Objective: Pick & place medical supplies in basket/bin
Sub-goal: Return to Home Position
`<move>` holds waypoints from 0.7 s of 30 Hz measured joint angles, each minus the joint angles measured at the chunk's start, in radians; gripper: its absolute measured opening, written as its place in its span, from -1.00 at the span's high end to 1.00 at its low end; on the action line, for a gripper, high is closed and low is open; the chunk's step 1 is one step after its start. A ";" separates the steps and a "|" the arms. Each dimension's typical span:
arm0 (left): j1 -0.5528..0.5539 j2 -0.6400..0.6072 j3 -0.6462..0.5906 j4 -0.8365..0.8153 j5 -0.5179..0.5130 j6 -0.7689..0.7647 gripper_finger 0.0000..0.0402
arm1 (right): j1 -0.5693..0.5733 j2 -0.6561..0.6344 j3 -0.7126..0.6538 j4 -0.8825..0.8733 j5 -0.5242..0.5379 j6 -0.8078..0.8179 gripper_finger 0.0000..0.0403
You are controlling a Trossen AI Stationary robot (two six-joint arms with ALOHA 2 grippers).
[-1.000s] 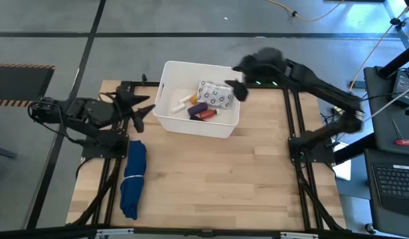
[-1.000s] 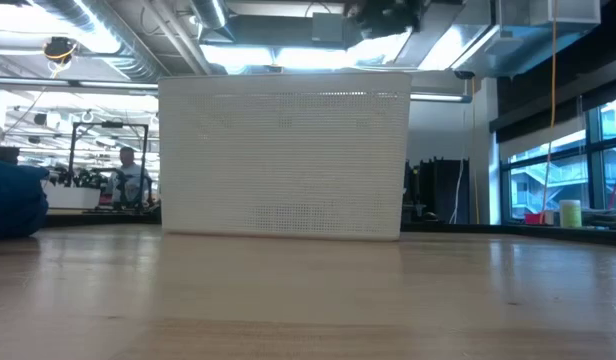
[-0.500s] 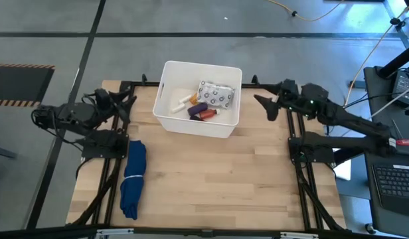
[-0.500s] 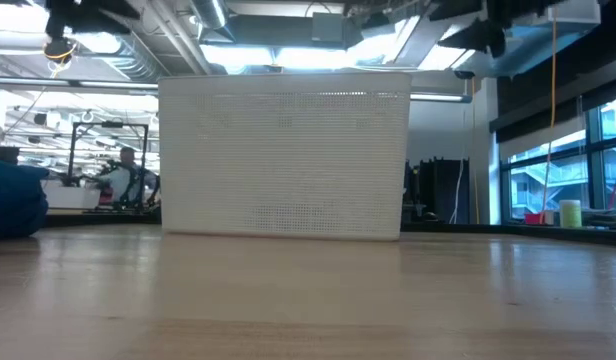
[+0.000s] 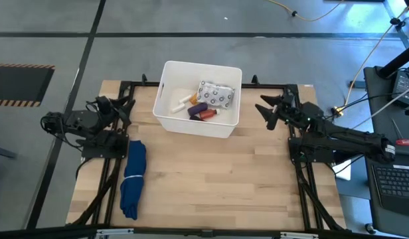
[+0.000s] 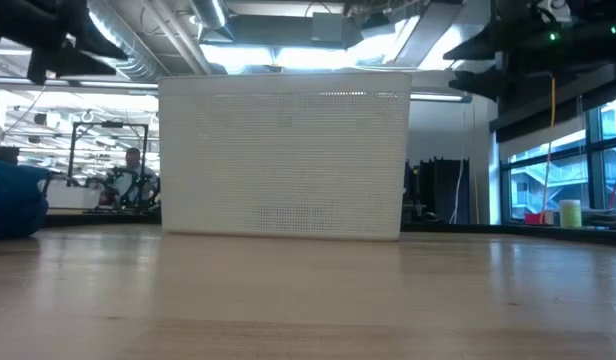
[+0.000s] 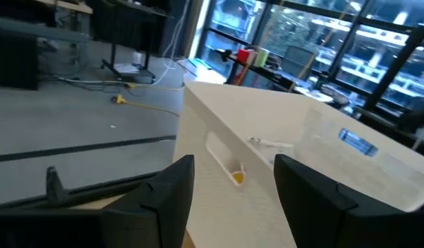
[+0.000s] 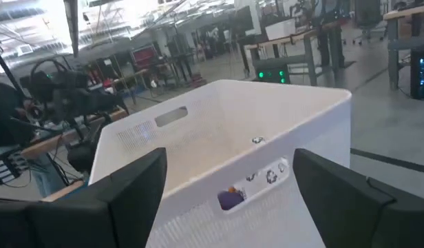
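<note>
The left end effector (image 5: 123,106) hangs just left of the white bin (image 5: 191,125) and the right end effector (image 5: 265,111) just right of it, both with fingers apart and holding nothing. The bin stands on the bench (image 5: 218,179), and the folded blue cloth (image 5: 132,178) lies off the bin's near-left corner. Inside the bin, bunched together, lie the silvery dotted blister pack (image 5: 214,94), a white roll (image 5: 181,104), the purple oblong (image 5: 197,109) and the orange-bodied vial (image 5: 208,115).

Both arms held up, L gripper (image 5: 123,107) fingers apart & empty, R gripper (image 5: 265,111) likewise
</note>
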 joint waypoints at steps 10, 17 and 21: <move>0.000 -0.040 -0.159 -0.011 -0.086 -0.132 0.03 | 0.000 -0.063 -0.138 0.082 0.067 0.024 -0.57; 0.000 -0.040 -0.259 -0.016 -0.093 -0.272 0.03 | -0.001 -0.089 -0.233 0.196 0.079 0.032 -0.57; 0.000 -0.040 -0.290 -0.008 -0.102 -0.315 0.03 | -0.002 -0.090 -0.302 0.284 0.079 0.075 -0.57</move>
